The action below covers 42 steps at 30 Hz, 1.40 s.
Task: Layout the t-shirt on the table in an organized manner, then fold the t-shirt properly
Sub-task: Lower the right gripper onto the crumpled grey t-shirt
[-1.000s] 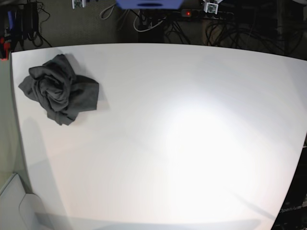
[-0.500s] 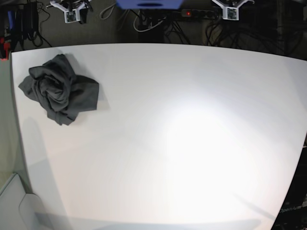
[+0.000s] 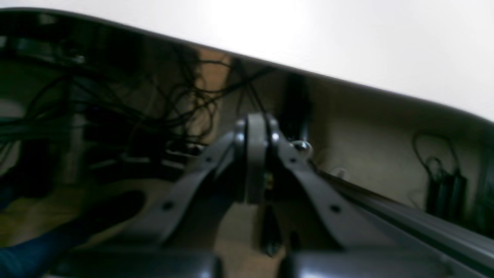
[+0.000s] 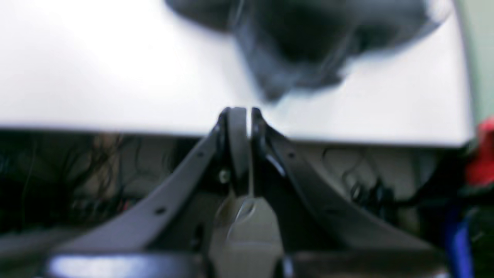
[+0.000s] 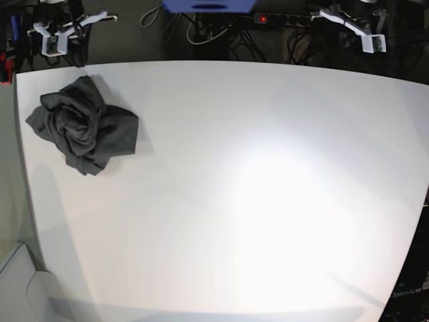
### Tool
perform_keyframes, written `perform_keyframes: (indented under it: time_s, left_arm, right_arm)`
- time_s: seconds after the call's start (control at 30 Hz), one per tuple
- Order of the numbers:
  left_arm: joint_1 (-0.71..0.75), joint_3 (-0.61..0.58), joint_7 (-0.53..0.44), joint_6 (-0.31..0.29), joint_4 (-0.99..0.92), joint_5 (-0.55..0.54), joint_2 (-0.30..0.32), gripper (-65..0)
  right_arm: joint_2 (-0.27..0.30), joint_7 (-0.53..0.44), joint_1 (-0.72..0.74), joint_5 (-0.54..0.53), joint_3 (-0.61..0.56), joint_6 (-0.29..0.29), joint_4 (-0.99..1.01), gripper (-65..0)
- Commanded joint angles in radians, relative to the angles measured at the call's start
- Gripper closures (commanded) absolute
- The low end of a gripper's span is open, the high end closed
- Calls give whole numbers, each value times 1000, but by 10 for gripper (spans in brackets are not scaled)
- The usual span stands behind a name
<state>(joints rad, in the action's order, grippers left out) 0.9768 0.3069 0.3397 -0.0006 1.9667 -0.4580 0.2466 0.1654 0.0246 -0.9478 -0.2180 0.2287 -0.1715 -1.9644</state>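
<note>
Two grippers, left (image 5: 373, 44) and right (image 5: 55, 47), are pressed together empty; the t-shirt (image 5: 79, 127) looks light, soft and floppy, so pinching its flat outer corner seems good.

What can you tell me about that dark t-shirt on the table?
The t-shirt is plain charcoal grey, seemingly soft cloth, with no print showing. It lies bunched in a wrinkled heap, with a swirl of folds and flaps poking out. Sleeves and collar can't be told apart. It rests near the white table's corner; neither gripper touches it.
</note>
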Motion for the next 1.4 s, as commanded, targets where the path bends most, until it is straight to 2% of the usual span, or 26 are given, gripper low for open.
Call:
perform_keyframes:
  time_s: [0.0, 0.07, 0.33, 0.6, 0.7, 0.83, 1.0, 1.13, 1.27, 1.37]
  left_arm:
    - [12, 21, -24, -3, 30, -6, 7, -2]
    - [0, 44, -24, -3, 43, -9, 6, -2]
    - [-15, 93, -23, -3, 53, -12, 7, -5]
    - [-55, 150, -24, -5, 61, -14, 7, -8]
    - [-80, 189, -24, -5, 61, -15, 4, -77]
    - [-98, 231, -18, -5, 61, -109, 10, -196]
    - [-115, 268, -15, -5, 61, -196, 10, -190]
    - [-120, 262, -14, -5, 61, -196, 10, -190]
    - [-120, 259, -14, -5, 61, -203, 10, -192]
    - [-120, 231, -14, -5, 61, -203, 10, -194]
  right_arm:
    - [4, -21, -10, -10, 13, -4, -23, 0]
    - [4, -21, 6, -10, 21, -4, -33, -15]
    - [4, -21, 31, -10, 33, -6, -59, -165]
    - [4, -21, 85, -10, 33, -6, -62, -181]
    - [4, -1, 108, -8, 33, -6, -62, -181]
    - [21, 130, 163, -8, 34, -13, -62, -181]
    - [7, 214, 217, -10, 77, -99, -60, -181]
    - [-20, 278, 272, -7, 134, -164, -60, -182]
    - [-23, 383, 326, -5, 176, -224, -60, -182]
    - [-23, 453, 358, -5, 203, -291, -60, -182]
